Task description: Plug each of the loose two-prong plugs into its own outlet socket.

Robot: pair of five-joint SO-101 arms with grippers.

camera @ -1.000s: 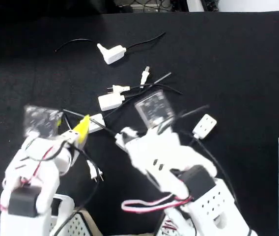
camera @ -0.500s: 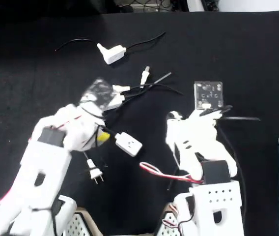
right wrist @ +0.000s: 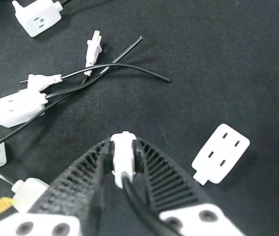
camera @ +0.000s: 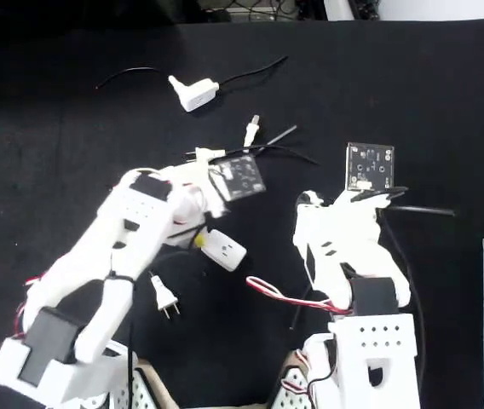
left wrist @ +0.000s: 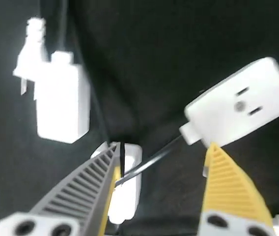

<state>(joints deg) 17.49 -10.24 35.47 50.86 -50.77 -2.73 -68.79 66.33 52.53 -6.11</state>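
- From the right wrist: right gripper [right wrist: 123,145] pinched tight on a white plug [right wrist: 124,161], cord [right wrist: 129,196] running back out of the grip.
- Just beside it there, flat on the black table [right wrist: 237,59]: a white double socket [right wrist: 221,153].
- From the left wrist: left gripper [left wrist: 164,147] spread wide, gripping nothing, astride a thin wire [left wrist: 149,160]; single socket [left wrist: 240,108] just beyond the yellow finger [left wrist: 228,187].
- From above: same single socket lying just beside the left gripper's tip; a loose plug [camera: 165,298] near the left arm [camera: 131,230]; well apart at the far side, another socket [camera: 195,92].
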